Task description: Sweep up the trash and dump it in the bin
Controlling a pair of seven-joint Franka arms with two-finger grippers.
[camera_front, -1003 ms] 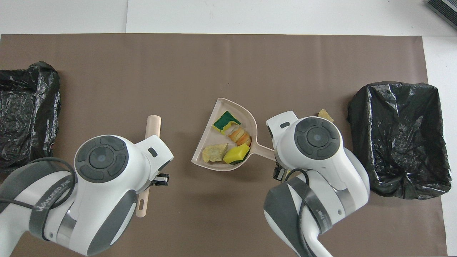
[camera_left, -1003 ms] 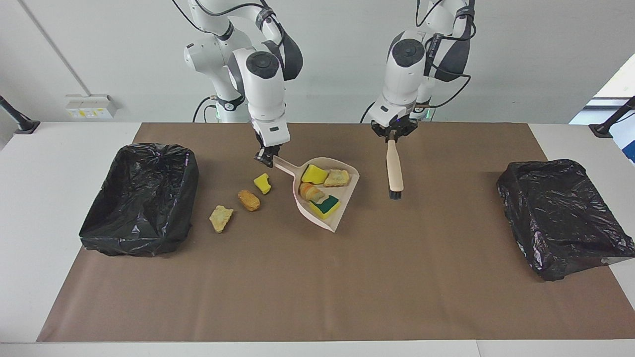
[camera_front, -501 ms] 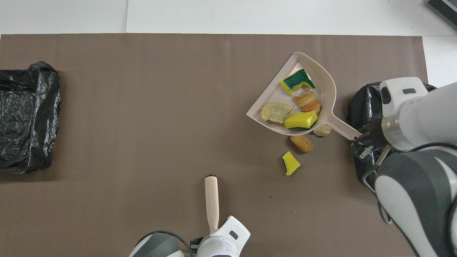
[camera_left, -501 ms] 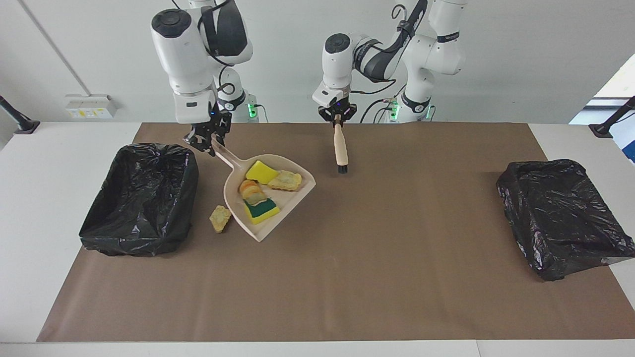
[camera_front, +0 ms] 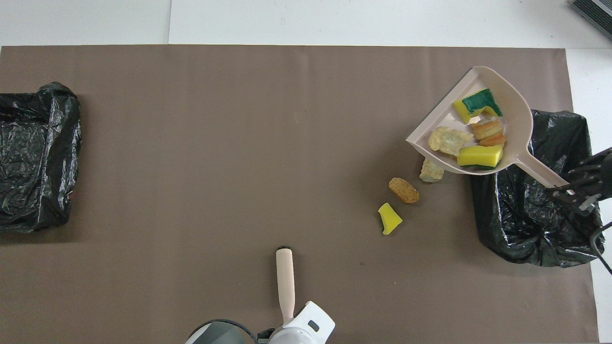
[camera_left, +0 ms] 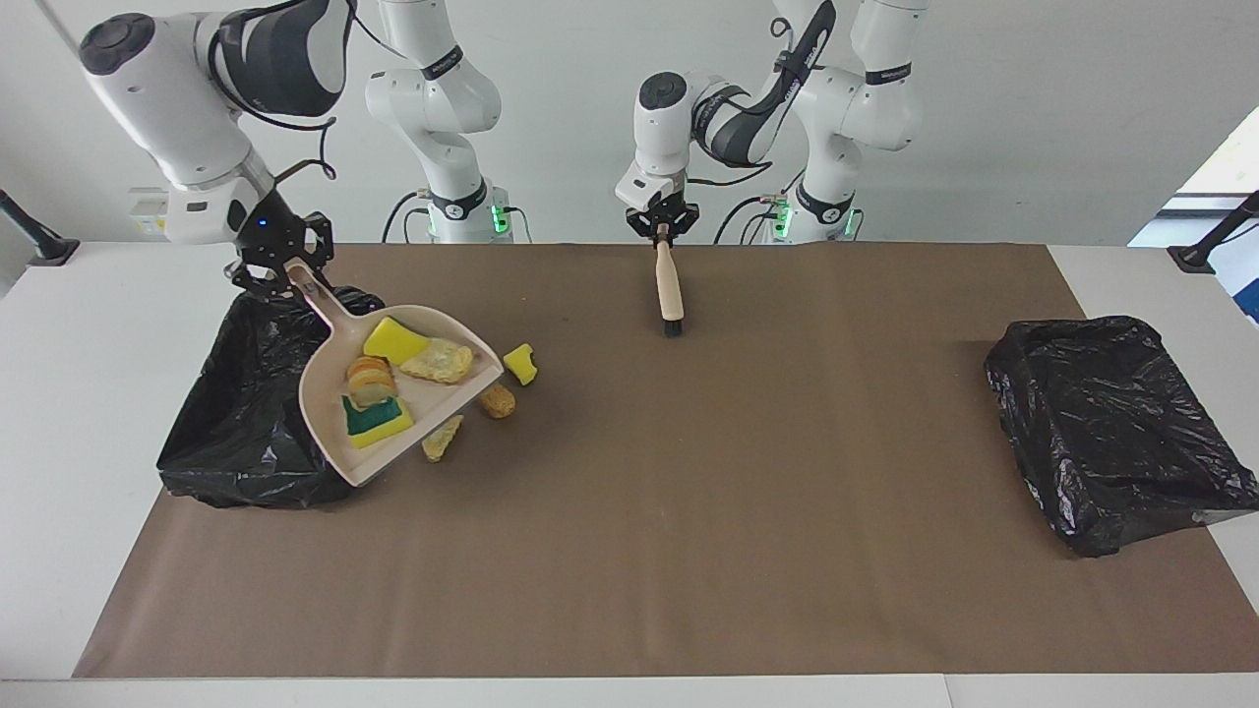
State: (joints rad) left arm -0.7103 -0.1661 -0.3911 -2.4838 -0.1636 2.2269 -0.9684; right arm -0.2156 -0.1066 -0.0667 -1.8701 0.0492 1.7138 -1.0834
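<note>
Right now I see the wide brown paper mat (camera_left: 689, 551) covering the white table (camera_left: 59, 442), with two black plastic-lined bins on it: one (camera_left: 246, 413) at the right arm's end and the other (camera_left: 1111, 433) at the left arm's end.

My right gripper (camera_left: 285, 267) hangs over the outer side of the right arm's bin, its fingers pinched on the handle of the beige plastic dustpan (camera_left: 325, 393). I see the pan raised and tilted, its body partly over that bin's rim and partly over the mat, open mouth facing the middle of the table. Four scraps of the trash ride in it: a yellow sponge block (camera_left: 393, 340), a pale tan crumbly chunk (camera_left: 438, 362), a striped orange-brown bread piece (camera_left: 369, 379) and a yellow sponge with a green face (camera_left: 374, 420).

My left gripper (camera_left: 662, 224) sits over the mat's edge nearest the robots, around mid-table, jaws clamped on the beige wooden brush (camera_left: 669, 285), whose black bristles point away from the robots.

Three scraps lie on the mat just beside the pan's mouth: a small yellow sponge bit (camera_left: 520, 363), a brown oval bread chunk (camera_left: 498, 400) and a tan crumbly piece (camera_left: 442, 439) partly under the pan's lip.
</note>
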